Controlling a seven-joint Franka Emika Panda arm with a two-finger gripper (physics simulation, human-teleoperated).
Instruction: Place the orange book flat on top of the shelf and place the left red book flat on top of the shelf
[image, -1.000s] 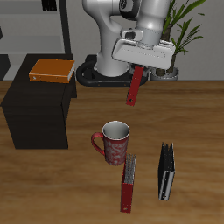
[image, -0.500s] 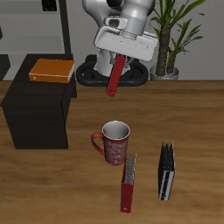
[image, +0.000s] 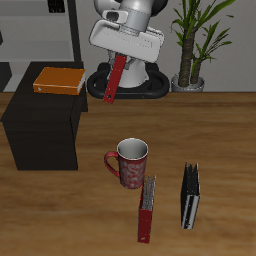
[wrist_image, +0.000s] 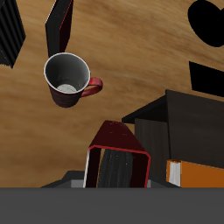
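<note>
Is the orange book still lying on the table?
No, the orange book already lies flat on top of the black shelf, while the end effector holds a red book in the air.

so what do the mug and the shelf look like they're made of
Mug: probably glazed ceramic, with a patterned red outside, a pale smooth inside and a slight sheen. Shelf: matte black panels with flat faces and sharp edges, maybe painted wood or laminate; the render doesn't settle which.

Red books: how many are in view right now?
2. One red book hangs in the gripper beside the shelf; the other red book stands on the table near the mug.
</note>
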